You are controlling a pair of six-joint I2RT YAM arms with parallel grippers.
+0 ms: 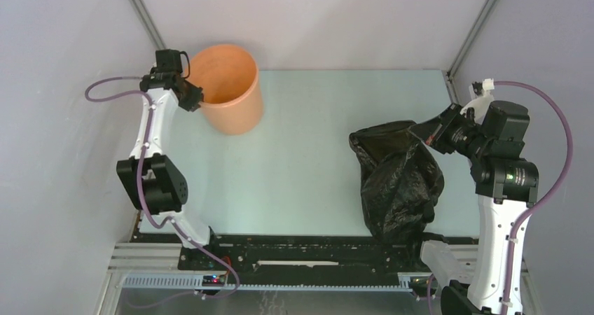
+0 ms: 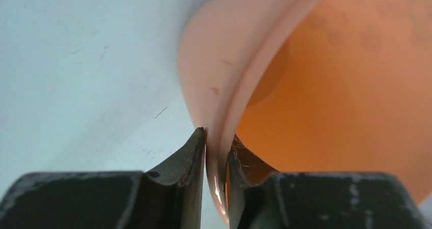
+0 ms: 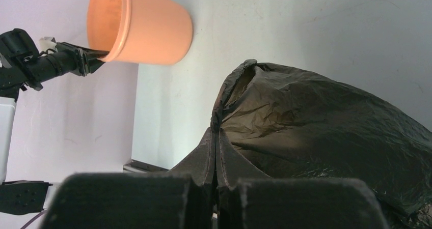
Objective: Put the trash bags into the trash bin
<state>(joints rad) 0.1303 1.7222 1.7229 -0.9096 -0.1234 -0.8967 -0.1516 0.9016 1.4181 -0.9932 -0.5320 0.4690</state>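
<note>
The pale green worktop (image 1: 308, 161) fills the middle of the top view, with grey walls around it and a black rail (image 1: 301, 252) along its near edge.

The black trash bag (image 1: 396, 182) hangs from the right claw over the right half of the worktop, crumpled and glossy. Its upper edge is drawn up and to the right, and its lower folds reach down to the rail. It is well apart from the bin and wholly outside it.

The orange trash bin (image 1: 228, 91) is at the far left of the worktop, its mouth open and nothing showing inside it. Whether its base sits flat I cannot tell.

The left arm (image 1: 150, 140) reaches up the left side to the bin. The right arm (image 1: 501, 210) rises on the right and bends toward the bag.

The right claw (image 3: 216, 137) is pressed together on a gathered fold at the bag's upper edge.

The left claw (image 2: 216, 137) pinches the bin's rim, one finger (image 2: 186, 173) against the outer wall and the other finger (image 2: 247, 170) inside.
</note>
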